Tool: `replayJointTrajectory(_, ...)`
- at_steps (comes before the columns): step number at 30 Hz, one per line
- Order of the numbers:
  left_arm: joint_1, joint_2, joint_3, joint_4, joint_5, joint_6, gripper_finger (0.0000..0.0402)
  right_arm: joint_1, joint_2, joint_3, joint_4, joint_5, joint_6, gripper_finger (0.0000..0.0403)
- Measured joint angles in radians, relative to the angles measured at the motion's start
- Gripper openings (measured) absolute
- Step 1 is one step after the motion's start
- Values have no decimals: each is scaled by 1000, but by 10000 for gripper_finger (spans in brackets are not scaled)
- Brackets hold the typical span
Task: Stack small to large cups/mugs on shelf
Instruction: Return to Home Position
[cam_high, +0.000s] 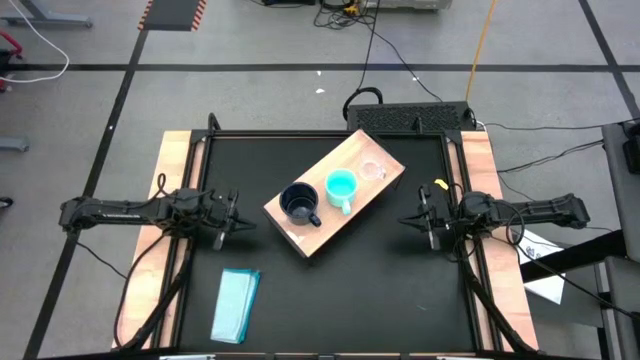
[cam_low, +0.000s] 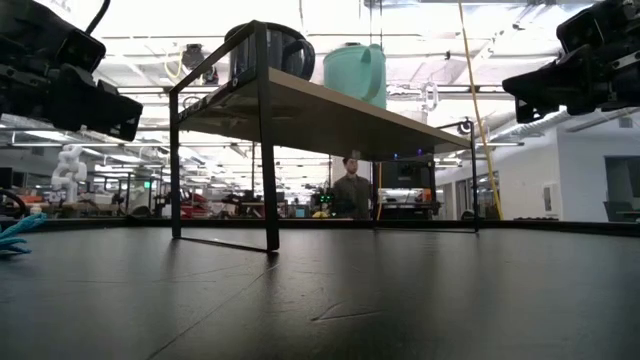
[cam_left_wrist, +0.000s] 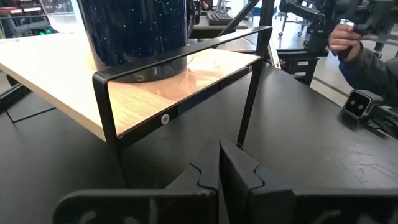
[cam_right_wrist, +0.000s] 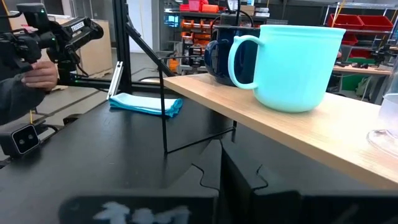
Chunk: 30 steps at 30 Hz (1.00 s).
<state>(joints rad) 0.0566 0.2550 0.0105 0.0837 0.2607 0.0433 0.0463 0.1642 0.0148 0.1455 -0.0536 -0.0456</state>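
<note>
Lining shelf: navy mug, turq. mug, clear cup.

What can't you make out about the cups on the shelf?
Clear cup: right wrist view, cut off by the picture's edge; high view, too faint to show a handle.
Dark mug: left wrist view, top cut off; right wrist view, mostly hidden behind the turquoise mug.
Cup bases: low view, hidden by the shelf.
Left tool and right tool, beside the shelf, hide nothing.

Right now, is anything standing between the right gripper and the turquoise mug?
Nothing visible does. Only bare table lies between the right gripper and the shelf, where the turquoise mug stands.
</note>
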Motion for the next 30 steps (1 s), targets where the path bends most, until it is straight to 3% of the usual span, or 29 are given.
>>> replayJointTrajectory(8,0,0,0,0,0,3,32,0,0,0,0,0,0,0)
replayJointTrajectory(30,0,0,0,0,-1,4,33,0,0,0,0,0,0,0)
